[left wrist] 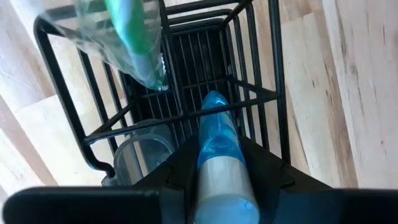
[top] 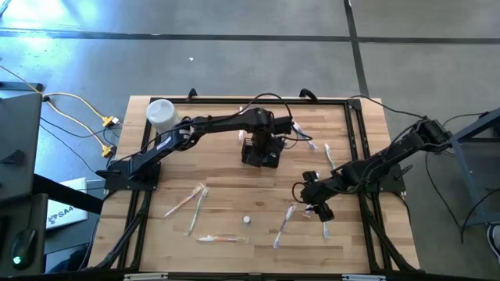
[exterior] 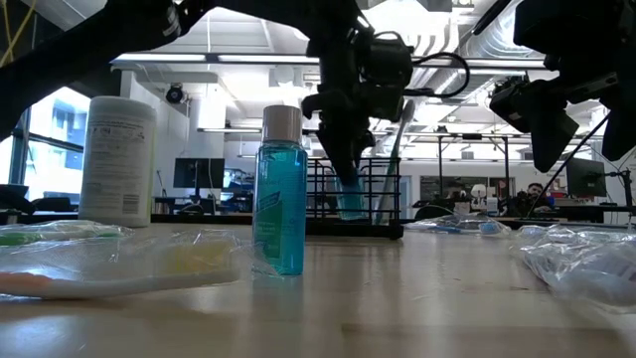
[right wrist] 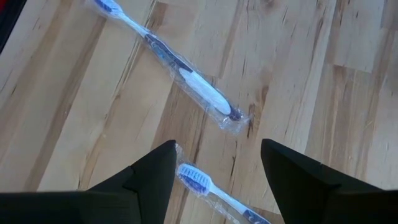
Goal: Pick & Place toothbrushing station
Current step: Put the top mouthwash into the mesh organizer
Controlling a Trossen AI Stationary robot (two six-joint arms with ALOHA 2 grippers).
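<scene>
While the left gripper [top: 261, 143] pinches a blue bottle [left wrist: 219, 134] upright inside the caddy [top: 260, 154] near the table's [top: 234, 234] far edge, the right gripper [top: 319, 204] hangs spread over wrapped toothbrushes [right wrist: 186, 78].

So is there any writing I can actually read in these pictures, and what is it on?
"SA4": partial black letters on a white sheet lying on the floor left of the table, crossed by a black bar.
White cylindrical container: it carries lines of print, too small and blurred to read.
Blue bottle: no readable label.
Wrapped toothbrushes: no readable text.
</scene>
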